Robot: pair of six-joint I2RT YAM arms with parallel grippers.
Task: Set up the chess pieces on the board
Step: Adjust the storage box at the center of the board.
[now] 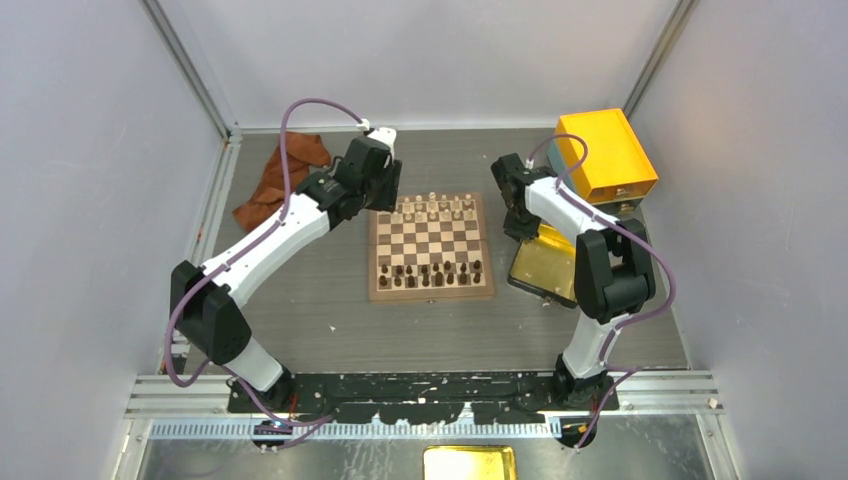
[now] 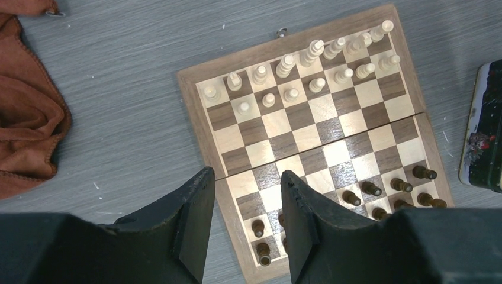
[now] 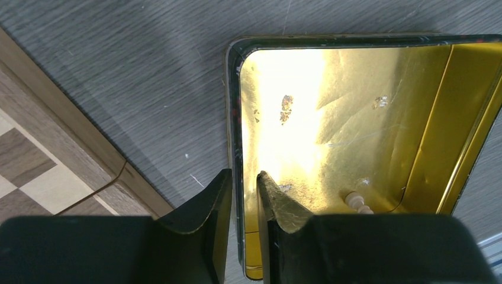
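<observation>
1. The left pincer is open by a moderate gap and holds nothing. Through the gap you see the side border of the board and a few squares, well below the fingers.
2. From above, this pincer hangs near the board's 11 o'clock corner. I see no contact with the board or any piece.
3. The right pincer is open only a narrow slit and holds nothing. The slit lines up with one side wall of the gold tray, with 1 finger outside the wall and 1 over the tray's floor. I cannot tell whether either finger touches the wall.
4. The board lies flat mid-tabletop. The tray sits just beside it at 3 o'clock.
5. The cream chess pieces stand upright in 2 rows along the board's 12 o'clock edge. The second row has 1 bare square at its 9 o'clock end.
6. 1 small cream piece lies on its side in the tray, close to the right pincer's inner finger but apart from it.
7. Dark pieces fill the 6 o'clock rows.
8. An orange box sits at 1 o'clock of the board and a brown cloth at 10 o'clock.
</observation>
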